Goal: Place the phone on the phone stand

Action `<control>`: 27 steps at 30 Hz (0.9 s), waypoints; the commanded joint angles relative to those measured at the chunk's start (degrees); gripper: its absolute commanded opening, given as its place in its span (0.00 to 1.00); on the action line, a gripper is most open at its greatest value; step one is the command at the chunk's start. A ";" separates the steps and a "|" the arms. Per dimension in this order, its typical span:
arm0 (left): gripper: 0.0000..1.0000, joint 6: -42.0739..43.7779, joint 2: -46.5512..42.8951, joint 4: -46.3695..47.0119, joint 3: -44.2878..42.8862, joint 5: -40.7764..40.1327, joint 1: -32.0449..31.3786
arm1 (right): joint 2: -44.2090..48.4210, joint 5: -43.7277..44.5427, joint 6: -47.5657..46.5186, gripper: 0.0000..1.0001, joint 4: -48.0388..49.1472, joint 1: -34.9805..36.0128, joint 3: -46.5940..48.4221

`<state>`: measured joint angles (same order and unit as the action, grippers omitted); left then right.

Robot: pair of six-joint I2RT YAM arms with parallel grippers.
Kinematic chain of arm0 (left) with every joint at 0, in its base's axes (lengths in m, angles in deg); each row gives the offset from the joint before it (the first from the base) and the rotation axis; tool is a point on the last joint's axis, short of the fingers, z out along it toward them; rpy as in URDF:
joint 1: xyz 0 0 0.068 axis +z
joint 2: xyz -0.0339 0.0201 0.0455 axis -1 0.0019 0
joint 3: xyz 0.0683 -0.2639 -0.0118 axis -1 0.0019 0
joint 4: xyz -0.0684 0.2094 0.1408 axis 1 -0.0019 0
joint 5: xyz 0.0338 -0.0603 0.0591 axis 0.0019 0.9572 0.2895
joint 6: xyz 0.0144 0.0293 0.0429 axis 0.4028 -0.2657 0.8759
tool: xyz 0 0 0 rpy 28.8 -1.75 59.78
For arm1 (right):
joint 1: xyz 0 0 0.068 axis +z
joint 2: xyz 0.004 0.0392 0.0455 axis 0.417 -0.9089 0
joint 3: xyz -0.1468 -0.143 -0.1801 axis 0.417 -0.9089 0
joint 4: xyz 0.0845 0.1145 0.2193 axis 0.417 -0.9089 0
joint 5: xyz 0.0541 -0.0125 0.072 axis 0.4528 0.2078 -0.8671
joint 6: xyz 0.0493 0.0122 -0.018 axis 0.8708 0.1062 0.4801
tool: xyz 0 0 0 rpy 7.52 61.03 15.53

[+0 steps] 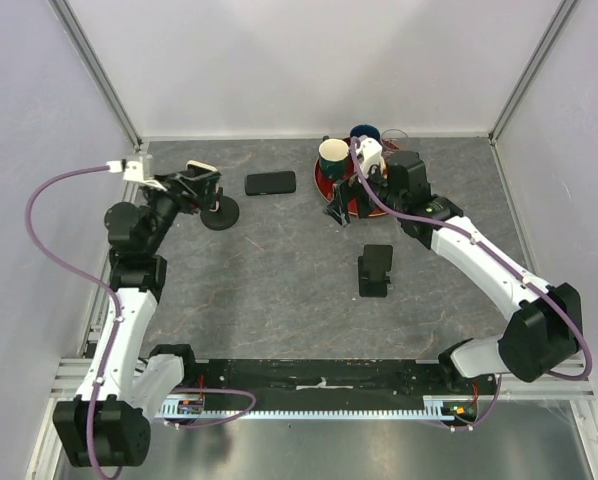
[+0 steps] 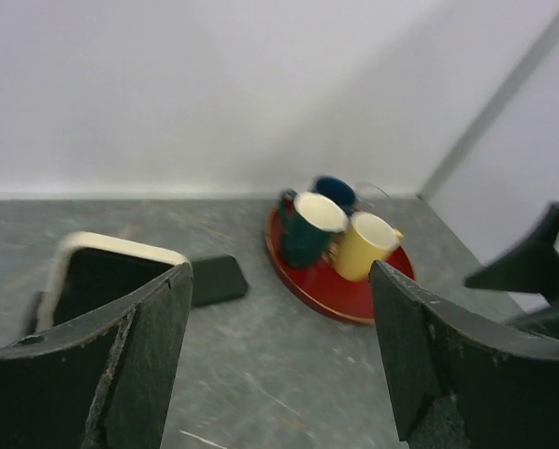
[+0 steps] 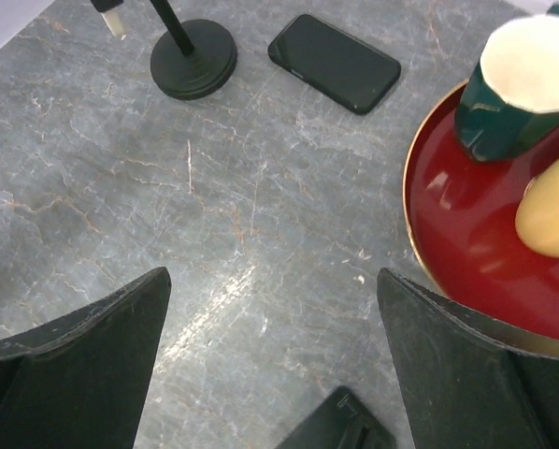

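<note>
A black phone (image 1: 270, 183) lies flat on the grey table; it also shows in the left wrist view (image 2: 212, 280) and the right wrist view (image 3: 335, 62). A black stand with a round base (image 1: 220, 214) (image 3: 193, 58) stands left of it, with a cream-edged phone (image 1: 202, 168) (image 2: 102, 271) at its top. My left gripper (image 1: 201, 188) (image 2: 279, 309) is open right beside that stand, and the cream-edged phone sits outside its left finger. My right gripper (image 1: 344, 205) (image 3: 272, 309) is open and empty above the table by the tray.
A red tray (image 1: 324, 188) (image 3: 466, 271) at the back right holds a green mug (image 1: 333, 158), a yellow mug (image 2: 365, 245) and a blue mug (image 1: 365, 133). A black folding stand (image 1: 375, 270) (image 3: 340, 426) sits mid-table. White walls close the back and sides.
</note>
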<state>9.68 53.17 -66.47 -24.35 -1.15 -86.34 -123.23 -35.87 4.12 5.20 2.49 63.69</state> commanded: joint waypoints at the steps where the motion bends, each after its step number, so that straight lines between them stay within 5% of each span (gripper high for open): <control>1: 0.82 1.39 0.54 -4.19 -0.59 1.63 -8.45 | 4.19 3.08 7.57 0.98 -0.82 -0.15 -4.65; 5: 0.81 7.11 0.19 -4.72 1.08 1.19 -14.44 | 5.27 6.43 9.76 0.98 -0.55 -0.15 -8.36; 12: 0.80 1.93 -0.86 -5.59 2.32 5.58 -14.80 | 0.15 11.87 12.66 0.98 -1.43 3.45 -4.74; 22: 0.80 4.65 -3.76 -10.34 0.56 4.26 -18.58 | 19.38 23.91 13.02 0.98 -9.86 3.19 -14.06; 27: 0.80 4.48 -3.41 -10.52 0.73 4.09 -19.11 | 20.38 24.80 13.28 0.98 -12.94 3.10 -14.16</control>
<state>12.52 49.83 -76.59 -21.70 2.30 -105.16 -102.27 -14.27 16.10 -4.90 5.77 49.52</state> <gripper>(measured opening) 0.799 0.982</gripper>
